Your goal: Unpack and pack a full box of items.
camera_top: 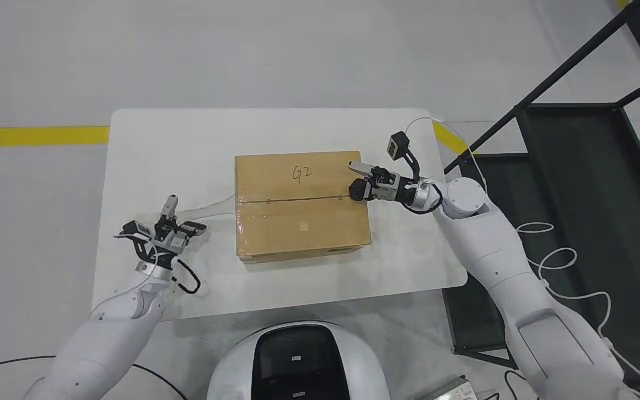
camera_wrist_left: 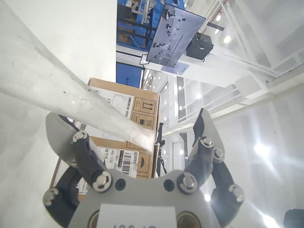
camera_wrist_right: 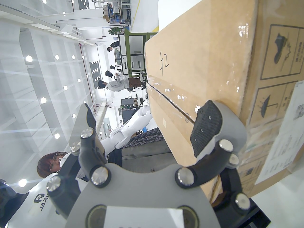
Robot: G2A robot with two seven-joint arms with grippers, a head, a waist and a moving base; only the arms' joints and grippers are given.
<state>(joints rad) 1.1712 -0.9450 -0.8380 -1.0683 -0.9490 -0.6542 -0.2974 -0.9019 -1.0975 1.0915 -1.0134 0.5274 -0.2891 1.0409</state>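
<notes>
a closed cardboard box (camera_top: 300, 205) is set on the white table (camera_top: 170, 140), its taped seam ending just beside one pad (camera_wrist_right: 206, 124) of the right gripper (camera_wrist_right: 147, 112), whose fingers are spread wide at the box's edge. the fingers of the left gripper (camera_wrist_left: 129, 122) are also held apart, well short of the box, and a clear strip of tape (camera_wrist_left: 47, 81) is stretched from the box across one finger.

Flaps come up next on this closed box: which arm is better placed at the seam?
Right, likely. The right pincer sits open at the cardboard box's centre seam. The left pincer is off the box, a clear tape strip trailing to it.
</notes>
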